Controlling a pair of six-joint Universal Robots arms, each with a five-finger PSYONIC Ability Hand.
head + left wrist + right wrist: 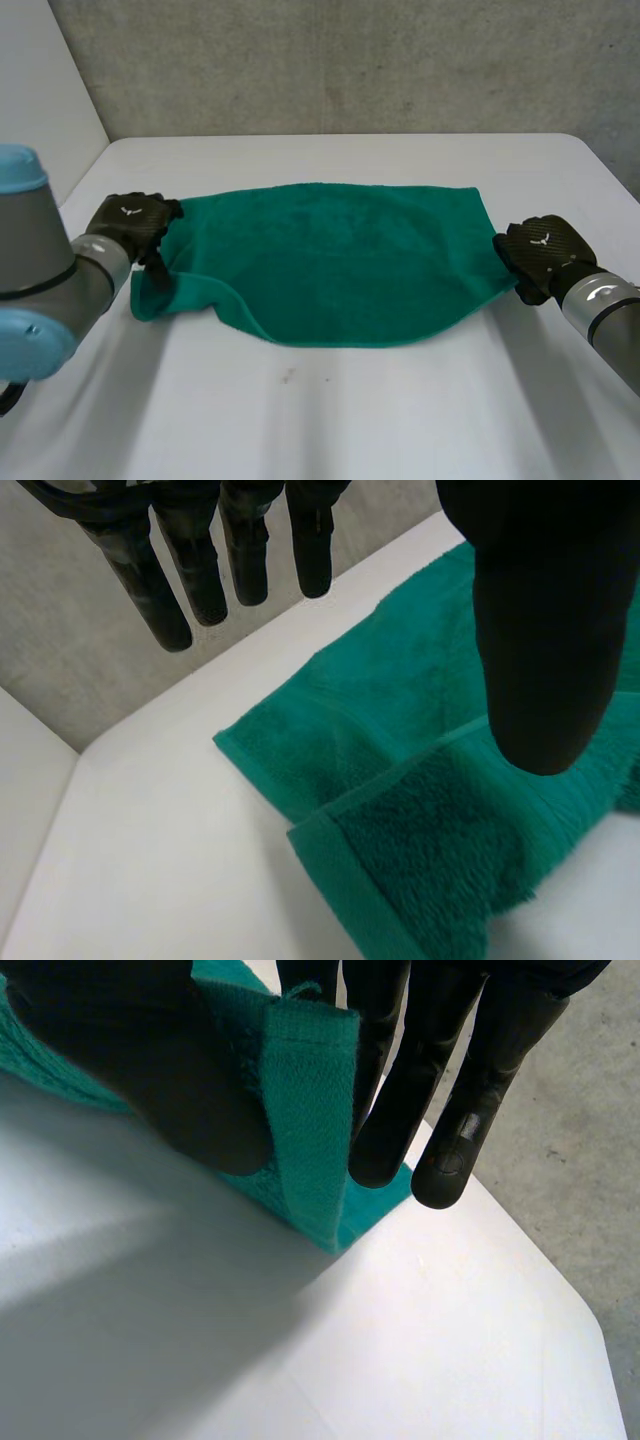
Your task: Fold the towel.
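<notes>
On the white tabletop (320, 410) the green towel (340, 260) is laid flat between both hands, its near left corner (150, 295) doubled over. Its right end is pinched between thumb and fingers of the right hand (540, 255); the left hand (128, 225) is held at the left end with straight fingers and thumb apart, gripping nothing. Were the right end lifted alone, the towel could be dragged askew and the doubled corner trapped in the fold. No obstacle is seen nearby; a grey wall (350, 60) is set behind.
</notes>
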